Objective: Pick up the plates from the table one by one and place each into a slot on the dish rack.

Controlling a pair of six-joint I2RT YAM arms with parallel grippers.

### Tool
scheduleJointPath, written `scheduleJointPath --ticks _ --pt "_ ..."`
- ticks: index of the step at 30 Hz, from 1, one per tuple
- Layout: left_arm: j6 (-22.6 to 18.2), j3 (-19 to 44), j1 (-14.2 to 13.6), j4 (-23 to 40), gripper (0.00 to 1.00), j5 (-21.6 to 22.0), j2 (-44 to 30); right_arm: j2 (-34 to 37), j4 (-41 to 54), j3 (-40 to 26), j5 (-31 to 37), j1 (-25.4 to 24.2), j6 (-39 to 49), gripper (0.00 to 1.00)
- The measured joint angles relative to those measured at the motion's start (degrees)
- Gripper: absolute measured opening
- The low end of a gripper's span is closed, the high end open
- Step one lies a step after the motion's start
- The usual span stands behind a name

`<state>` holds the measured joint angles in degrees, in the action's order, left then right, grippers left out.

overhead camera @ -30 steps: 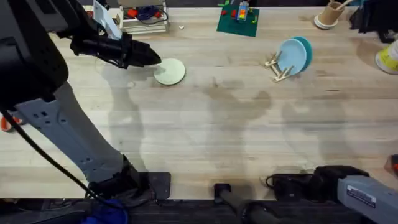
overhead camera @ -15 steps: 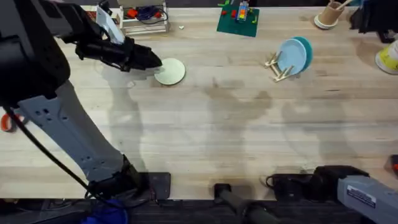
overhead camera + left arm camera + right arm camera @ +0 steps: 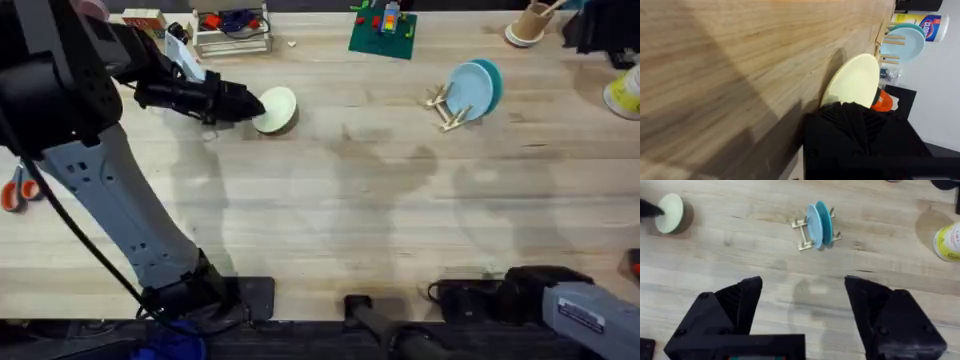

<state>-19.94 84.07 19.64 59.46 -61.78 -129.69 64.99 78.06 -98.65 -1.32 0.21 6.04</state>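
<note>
The table (image 3: 330, 210) is a broad light-wood plank top, mostly bare across its middle. Toward its far right corner stands the dish rack (image 3: 447, 108), a small frame of thin sticks, with the light blue plate (image 3: 468, 90) and the teal plate (image 3: 490, 78) upright in its slots, one just behind the other. The right gripper (image 3: 802, 315) hangs over the near edge with its fingers spread wide and nothing between them.

Toward the far left corner, the left gripper (image 3: 245, 103) has closed on the near rim of the cream-yellow plate (image 3: 277, 108). The plate is tilted, its far edge raised and its gripped edge seemingly at the wood or just off it; I can't tell which. From the left wrist view, the black fingers cover the rim, so how deep the bite goes is hidden.

The plate looks light, stiff and smooth, probably slick where the fingers pinch it. A hold on the rim alone lets it swing or slip, so I'd judge a firm, squarely seated grip matters. It must go nearly vertical into a free slot beside the blue one, and the light rack may shift if nudged.
</note>
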Motion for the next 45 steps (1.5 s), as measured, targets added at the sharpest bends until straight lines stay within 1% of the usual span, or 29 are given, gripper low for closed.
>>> scheduleJointPath --ticks 26,29,32,34,38,45 --pt "0.0 0.0 0.0 0.0 0.041 0.0 0.0 0.0 0.0 0.0 0.0 0.0 0.0 0.995" --pt "0.0 0.0 0.0 0.0 0.041 0.0 0.0 0.0 0.0 0.0 0.0 0.0 -1.9 0.995" --pt "0.0 0.0 0.0 0.0 0.041 0.0 0.0 0.3 -0.4 -0.1 -0.4 0.0 -5.9 0.995" --pt "0.0 0.0 0.0 0.0 0.041 0.0 0.0 1.3 -0.9 -0.3 -2.2 0.0 -8.1 0.995" --pt "0.0 0.0 0.0 0.0 0.041 0.0 0.0 5.9 -3.0 -0.6 -8.8 0.0 -11.1 0.995" --pt "0.0 0.0 0.0 0.0 0.041 0.0 0.0 18.3 -4.2 -0.6 -18.1 0.6 -17.7 0.994"
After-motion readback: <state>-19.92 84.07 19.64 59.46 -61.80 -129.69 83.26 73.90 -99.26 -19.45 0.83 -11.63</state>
